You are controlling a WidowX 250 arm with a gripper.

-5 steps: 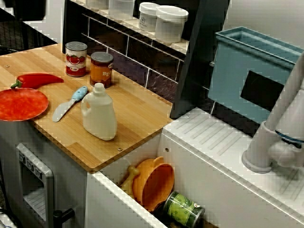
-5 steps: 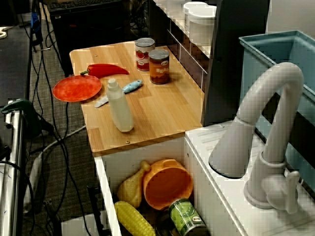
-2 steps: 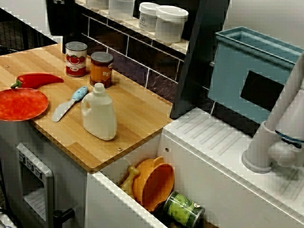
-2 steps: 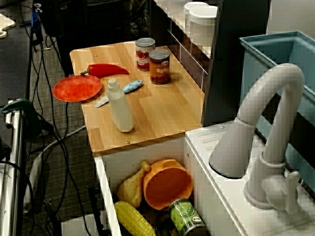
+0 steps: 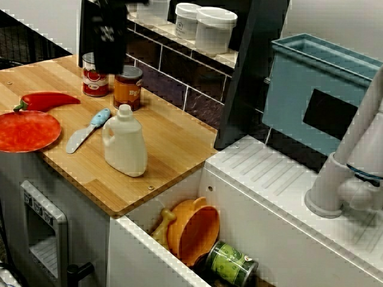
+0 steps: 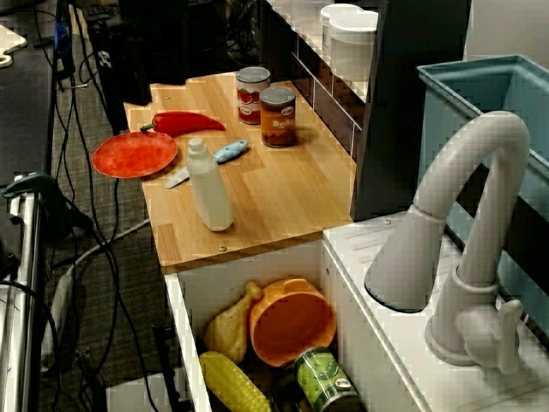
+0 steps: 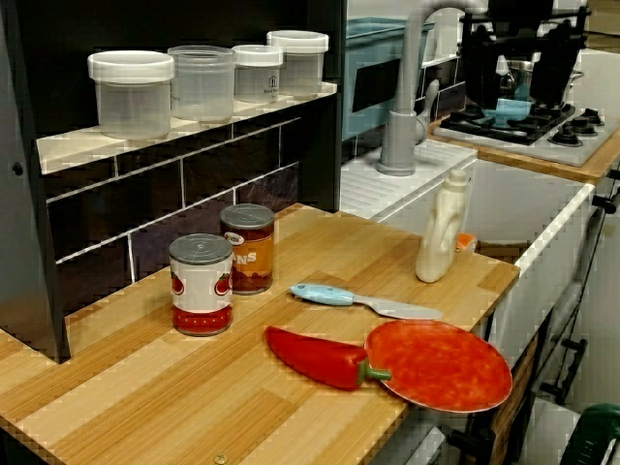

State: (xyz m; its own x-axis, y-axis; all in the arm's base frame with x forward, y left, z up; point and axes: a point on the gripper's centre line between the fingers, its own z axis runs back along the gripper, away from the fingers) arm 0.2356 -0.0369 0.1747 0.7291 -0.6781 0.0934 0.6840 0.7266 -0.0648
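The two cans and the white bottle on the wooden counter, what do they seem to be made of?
The red-labelled can and the orange-labelled can: likely metal, judging by the dull grey ringed lids, with glossy printed labels. The white bottle: probably matte plastic, its moulded handle and cap all one colour.

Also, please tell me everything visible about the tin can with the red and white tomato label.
The tin can with the red and white tomato label is a short metal cylinder with a grey ridged lid, apparently unopened. The label is white above, red below, with tomatoes pictured. It stands upright on the light wooden counter, near the dark tiled wall, close beside the orange-labelled tin can; contact there is unclear. In the view from above, a dark blurred robot arm partly hides its top.
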